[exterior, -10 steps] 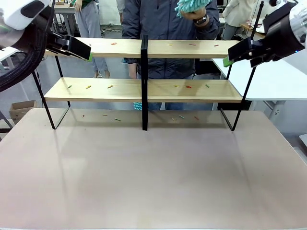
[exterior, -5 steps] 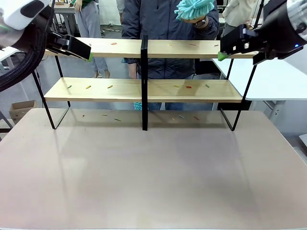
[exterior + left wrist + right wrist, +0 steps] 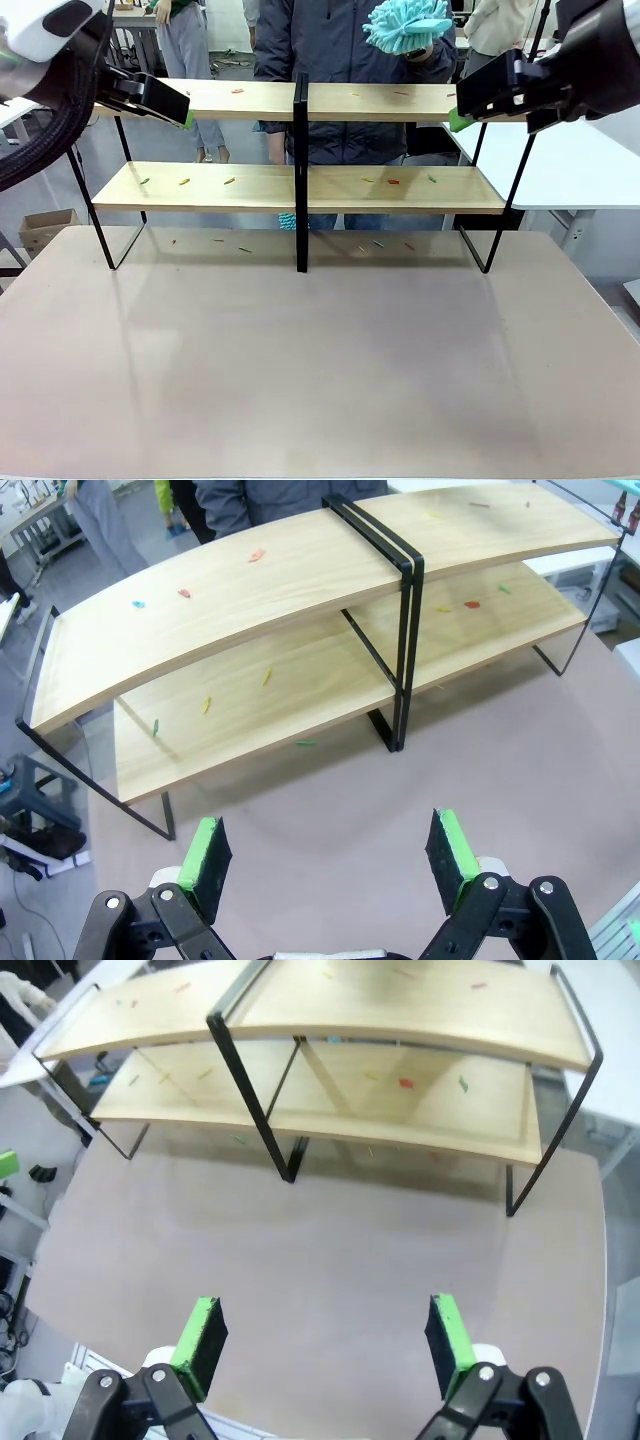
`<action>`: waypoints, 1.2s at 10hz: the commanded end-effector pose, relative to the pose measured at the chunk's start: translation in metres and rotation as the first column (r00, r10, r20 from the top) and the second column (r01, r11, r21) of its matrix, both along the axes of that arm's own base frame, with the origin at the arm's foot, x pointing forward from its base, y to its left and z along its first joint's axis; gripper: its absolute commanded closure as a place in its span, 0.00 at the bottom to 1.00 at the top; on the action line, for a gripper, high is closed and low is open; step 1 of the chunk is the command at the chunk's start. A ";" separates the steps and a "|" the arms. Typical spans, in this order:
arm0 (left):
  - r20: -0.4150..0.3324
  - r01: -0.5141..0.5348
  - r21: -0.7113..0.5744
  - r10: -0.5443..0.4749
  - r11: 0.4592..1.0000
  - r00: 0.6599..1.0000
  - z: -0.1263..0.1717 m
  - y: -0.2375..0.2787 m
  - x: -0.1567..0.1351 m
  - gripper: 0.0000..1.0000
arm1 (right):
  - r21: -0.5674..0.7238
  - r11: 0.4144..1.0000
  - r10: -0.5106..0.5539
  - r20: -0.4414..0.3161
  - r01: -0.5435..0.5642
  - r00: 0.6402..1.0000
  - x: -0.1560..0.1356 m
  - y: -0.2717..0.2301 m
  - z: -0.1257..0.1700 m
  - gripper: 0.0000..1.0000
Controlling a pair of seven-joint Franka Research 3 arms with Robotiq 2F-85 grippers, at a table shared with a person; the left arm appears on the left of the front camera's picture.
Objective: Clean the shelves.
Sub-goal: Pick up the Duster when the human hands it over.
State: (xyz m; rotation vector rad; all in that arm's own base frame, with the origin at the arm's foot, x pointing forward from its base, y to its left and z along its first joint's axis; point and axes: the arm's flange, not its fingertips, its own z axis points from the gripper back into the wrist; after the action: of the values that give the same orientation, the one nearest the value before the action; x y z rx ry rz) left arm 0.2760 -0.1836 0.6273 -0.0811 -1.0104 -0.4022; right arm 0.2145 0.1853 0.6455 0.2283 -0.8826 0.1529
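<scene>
- Hiding the left end of the top board in the front view is the black left gripper with green pads [image 3: 182, 110], in the upper left of the frame. I cannot tell if it touches the wood.
- The black right gripper with green pads [image 3: 462, 116] sits in front of the same board's right end, in the upper right. Both arms are cut off by the frame edges.
- A person stands behind the rack at the top middle. One hand [image 3: 418, 45] holds up a fluffy blue-green duster [image 3: 405, 22].
- A small blue-green bit peeks out under the lower board. It is too small to tell what it is.
- The shelves [image 3: 400, 190], a wide rack of light wood boards on a thin black frame, stand across the middle of the frame. They are at the far edge of the big beige table [image 3: 320, 380].
- In the wrist views, the left gripper [image 3: 330, 852] and the right gripper [image 3: 325, 1338] each have jaws wide apart, with nothing between them.
- The table in front of the rack is bare, with lots of room.
- I count two boards, one black middle post [image 3: 300, 170], two grippers and one duster.
- Tiny coloured bits [image 3: 393, 183] lie about: some six on the top board, six on the lower one, and a few underneath.
</scene>
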 end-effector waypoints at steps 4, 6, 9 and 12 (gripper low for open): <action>0.006 -0.001 -0.002 0.001 1.000 1.000 0.001 0.000 0.000 0.00 | -0.082 0.995 0.066 0.214 -0.049 0.975 -0.007 -0.007 -0.007 0.00; 0.006 -0.001 -0.002 0.001 1.000 1.000 0.001 0.000 0.000 0.00 | -0.074 0.995 0.075 0.223 -0.060 0.972 -0.009 -0.009 -0.007 0.00; 0.006 -0.001 -0.002 0.001 1.000 1.000 0.001 0.000 0.000 0.00 | -0.074 0.995 0.080 0.204 -0.066 0.976 -0.005 -0.009 -0.009 0.00; 0.006 -0.001 -0.002 0.001 1.000 1.000 0.001 0.000 0.000 0.00 | -0.102 0.995 0.010 0.219 0.013 0.976 0.003 -0.009 -0.013 0.00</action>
State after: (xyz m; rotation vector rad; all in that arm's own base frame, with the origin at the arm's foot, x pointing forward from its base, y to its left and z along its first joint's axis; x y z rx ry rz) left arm 0.2759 -0.1837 0.6273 -0.0811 -1.0104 -0.4023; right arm 0.2166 0.1847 0.6528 0.1648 -1.0524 0.2579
